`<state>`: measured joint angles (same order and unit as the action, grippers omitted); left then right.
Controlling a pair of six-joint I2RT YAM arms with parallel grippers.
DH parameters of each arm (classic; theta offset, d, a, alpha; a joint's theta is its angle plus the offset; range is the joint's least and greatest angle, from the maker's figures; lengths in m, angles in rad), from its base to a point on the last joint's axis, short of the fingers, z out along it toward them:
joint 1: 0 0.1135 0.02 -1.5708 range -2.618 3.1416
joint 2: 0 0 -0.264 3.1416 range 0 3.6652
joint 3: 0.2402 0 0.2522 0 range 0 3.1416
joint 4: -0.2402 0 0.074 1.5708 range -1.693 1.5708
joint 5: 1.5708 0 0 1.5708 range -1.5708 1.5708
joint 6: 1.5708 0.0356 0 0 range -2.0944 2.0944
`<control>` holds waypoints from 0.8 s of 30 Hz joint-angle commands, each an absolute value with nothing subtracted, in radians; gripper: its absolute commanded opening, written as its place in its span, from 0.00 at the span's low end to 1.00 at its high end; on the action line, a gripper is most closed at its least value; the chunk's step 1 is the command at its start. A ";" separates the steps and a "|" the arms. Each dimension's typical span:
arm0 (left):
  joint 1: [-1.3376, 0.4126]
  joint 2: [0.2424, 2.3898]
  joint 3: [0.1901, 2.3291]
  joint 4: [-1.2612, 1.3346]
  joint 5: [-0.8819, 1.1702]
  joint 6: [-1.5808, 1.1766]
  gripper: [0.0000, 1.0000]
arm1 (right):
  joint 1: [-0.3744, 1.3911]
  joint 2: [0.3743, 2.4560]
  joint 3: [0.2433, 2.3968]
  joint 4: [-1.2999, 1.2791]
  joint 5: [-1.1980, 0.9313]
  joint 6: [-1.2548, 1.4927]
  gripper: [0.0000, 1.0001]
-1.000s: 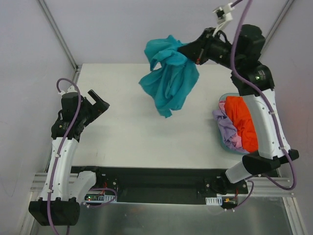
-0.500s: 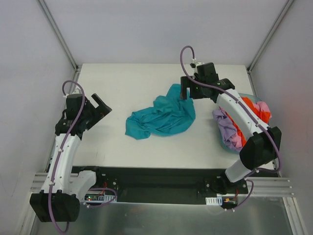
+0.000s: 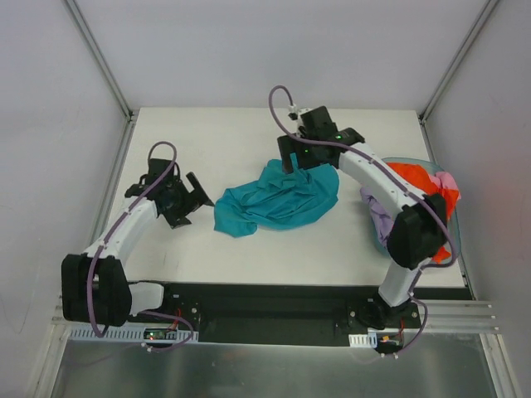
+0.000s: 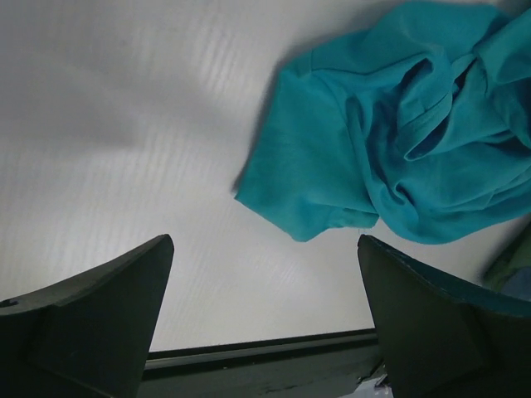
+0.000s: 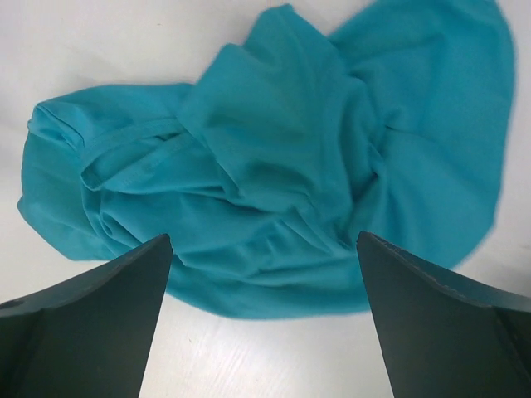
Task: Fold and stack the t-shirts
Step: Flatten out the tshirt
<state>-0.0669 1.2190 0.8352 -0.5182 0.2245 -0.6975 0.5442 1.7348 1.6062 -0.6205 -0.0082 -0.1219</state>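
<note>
Your right gripper [image 3: 289,157] hangs over the far edge of the teal shirt [image 3: 274,199], its jaws spread wide with nothing between them. In its wrist view the gripper [image 5: 264,239] frames the shirt [image 5: 274,166], which lies loose on the table under the open gap. You cannot tell from the pictures whether the fingertips touch the cloth.

Your left gripper [image 3: 199,201] sits low over the table [image 3: 207,141], just left of the shirt's near-left corner and pointing toward it. It is also fully open and empty. Its wrist view shows the gripper [image 4: 265,239] with bare table between the fingers, and the shirt [image 4: 390,141] a little beyond them, apart from both.

You will find the teal shirt crumpled in a wide heap at about the middle of the table. It is creased and bunched, with one rounded flap reaching to the near left and the fuller part lying to the right.

At the right edge of the table stands the tub [image 3: 378,242] with the other shirts piled in it. The orange-red shirt [image 3: 415,178] lies on top toward the far side, the pink shirt [image 3: 446,186] hangs at the right rim, and the lavender shirt [image 3: 380,214] spills over the left rim, near the teal shirt's right edge.
</note>
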 commanded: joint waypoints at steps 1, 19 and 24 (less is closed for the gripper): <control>-0.178 1.371 0.871 -0.456 0.236 -0.718 0.90 | 0.606 1.934 1.761 -0.617 -0.048 -0.159 0.99; -0.340 1.745 1.025 -0.462 0.006 -0.772 0.57 | 0.638 2.088 1.703 -0.612 0.152 -0.089 0.55; -0.345 1.798 1.083 -0.460 0.009 -0.746 0.00 | 0.638 2.046 1.692 -0.574 0.218 -0.075 0.22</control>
